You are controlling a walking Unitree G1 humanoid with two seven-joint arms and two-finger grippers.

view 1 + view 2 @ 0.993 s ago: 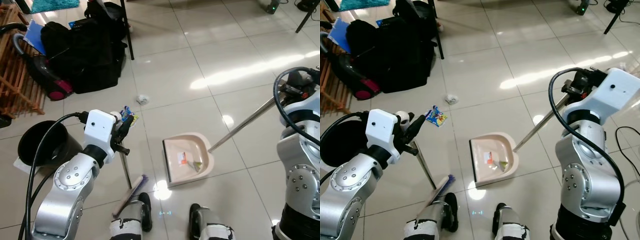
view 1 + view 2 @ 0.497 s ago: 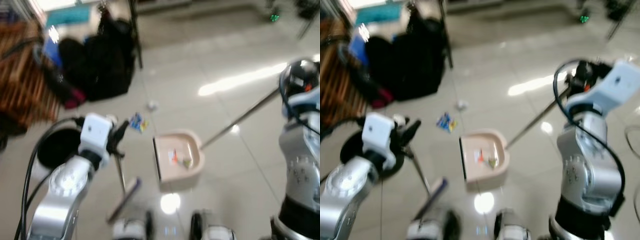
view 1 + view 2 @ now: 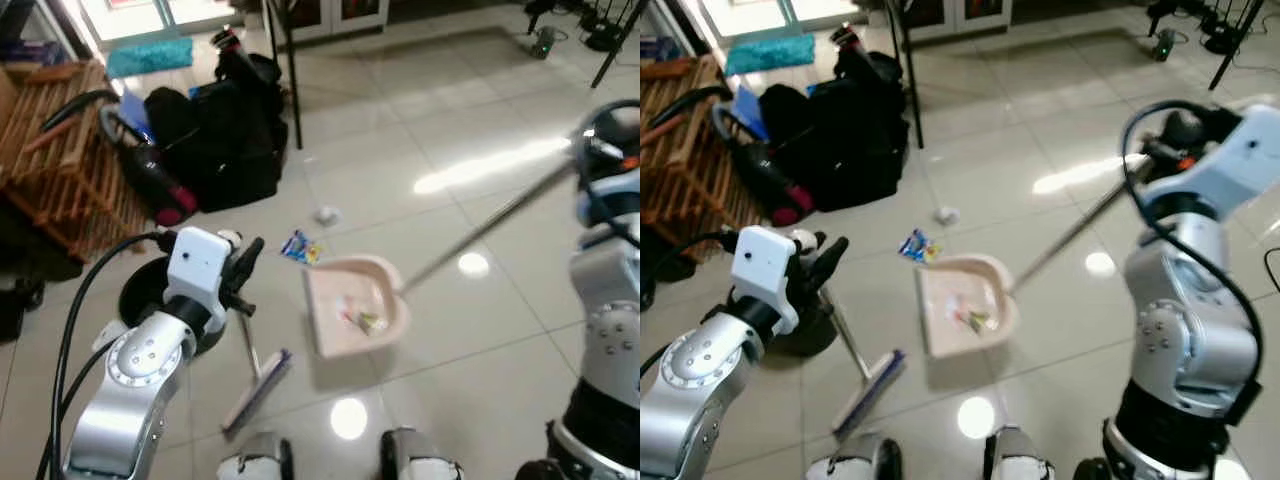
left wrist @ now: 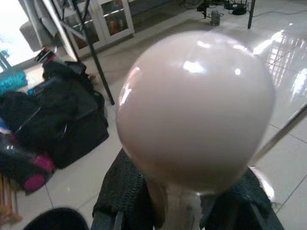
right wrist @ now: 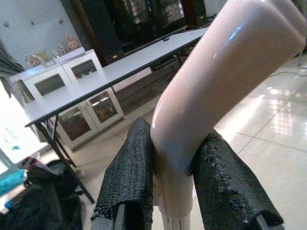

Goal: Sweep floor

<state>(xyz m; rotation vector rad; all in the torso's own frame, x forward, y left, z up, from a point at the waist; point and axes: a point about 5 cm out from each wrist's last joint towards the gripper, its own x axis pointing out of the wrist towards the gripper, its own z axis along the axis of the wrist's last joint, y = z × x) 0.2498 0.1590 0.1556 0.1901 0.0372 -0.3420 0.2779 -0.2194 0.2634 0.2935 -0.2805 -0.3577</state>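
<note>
**Broom and dustpan both in grip**

We see the left gripper [image 4: 175, 201] clamped on the broom [image 3: 256, 385] handle, the right gripper [image 5: 175, 191] clamped on the dustpan [image 3: 352, 305] handle. Dustpan holds scraps; a wrapper [image 3: 299, 247] lies just beside its rim on the tile floor [image 3: 400, 160].

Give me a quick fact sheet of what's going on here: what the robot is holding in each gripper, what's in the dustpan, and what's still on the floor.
left gripper: shut on broom handle
right gripper: shut on dustpan handle
dustpan: held up off the tiled floor ahead of the robot's feet, a few scraps inside
broom head: on the floor, left of the dustpan
still unswept: colourful wrapper and crumpled white scrap, both beyond the dustpan
black bin: beside the left arm
</note>
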